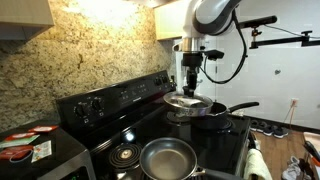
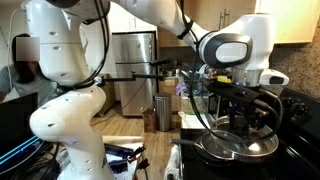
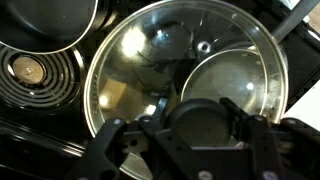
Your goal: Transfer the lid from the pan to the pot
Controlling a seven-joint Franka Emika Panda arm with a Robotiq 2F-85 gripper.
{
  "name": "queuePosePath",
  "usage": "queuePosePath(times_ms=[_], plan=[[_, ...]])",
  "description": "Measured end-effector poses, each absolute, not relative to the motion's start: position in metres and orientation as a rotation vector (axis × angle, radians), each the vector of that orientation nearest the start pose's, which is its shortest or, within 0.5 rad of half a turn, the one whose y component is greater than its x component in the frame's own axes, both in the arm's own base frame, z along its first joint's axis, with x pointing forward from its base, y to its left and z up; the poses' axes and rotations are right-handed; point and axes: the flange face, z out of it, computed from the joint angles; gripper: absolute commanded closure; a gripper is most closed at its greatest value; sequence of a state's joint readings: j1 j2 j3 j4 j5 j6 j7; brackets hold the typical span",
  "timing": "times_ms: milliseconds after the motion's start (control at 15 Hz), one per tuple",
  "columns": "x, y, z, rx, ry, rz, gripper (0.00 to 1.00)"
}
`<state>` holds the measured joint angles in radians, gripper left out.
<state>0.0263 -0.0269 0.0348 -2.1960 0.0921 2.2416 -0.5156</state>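
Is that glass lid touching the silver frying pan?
Apart. In an exterior view the lid is beneath the gripper, back by the pot, with bare stovetop between it and the empty pan in front.

Warm light comes from overhead in both exterior views: the stone backsplash (image 1: 90, 55) glows yellow, while the black stove top (image 1: 215, 150) stays dark with a soft sheen. Both views look grainy. The wrist view is dim. There the lid (image 3: 150, 60) flashes white glare along its rim, and the hand (image 3: 193, 125) at the bottom edge is blurred.
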Motion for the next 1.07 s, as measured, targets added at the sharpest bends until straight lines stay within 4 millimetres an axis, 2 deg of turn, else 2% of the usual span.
queuePosePath(times_ms=[67,133,333,533,800,1067], plan=[[0.530,0.034,0.407,-2.982,-0.793,-0.149,0.44],[0.528,0.034,0.410,-2.982,-0.794,-0.156,0.69],[0.528,0.035,0.405,-2.992,-0.791,-0.140,0.69],[0.532,0.024,0.387,-3.033,-0.663,-0.082,0.69],[0.542,-0.024,0.370,-3.075,-0.457,-0.043,0.69],[0.547,-0.074,0.368,-3.105,-0.243,-0.047,0.69]])
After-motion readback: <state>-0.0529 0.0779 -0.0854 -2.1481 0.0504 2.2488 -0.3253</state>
